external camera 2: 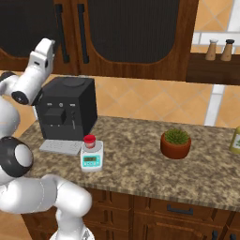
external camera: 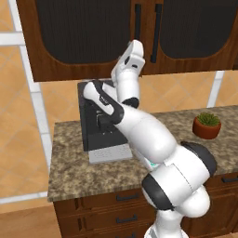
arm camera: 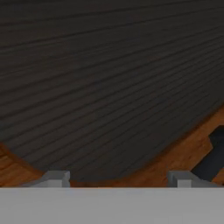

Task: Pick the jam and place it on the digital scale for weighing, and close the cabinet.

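The jam [external camera 2: 89, 140], a small jar with a red lid, stands on the digital scale [external camera 2: 91, 159], a white device with a teal display, on the counter in front of the coffee machine. My gripper [external camera: 134, 50] [external camera 2: 44, 52] is raised against the cabinet [external camera: 83, 32] [external camera 2: 131, 28], at the lower part of a door beside its black bar handles. In the hand view the gripper [arm camera: 117, 178] faces the cabinet's black textured panel [arm camera: 109, 87] at very close range. Its fingertips [arm camera: 54, 177] stand apart with nothing between them. Both doors look flush with the cabinet front.
A black coffee machine [external camera: 100, 121] [external camera 2: 68, 108] stands on the granite counter [external camera 2: 140, 164] under my arm. A potted plant [external camera: 207, 125] [external camera 2: 176, 143] sits to the right. Two shakers [external camera 2: 219, 50] stand on a shelf, and a bottle [external camera 2: 236, 140] is at the right edge. Drawers [external camera: 121, 197] run below.
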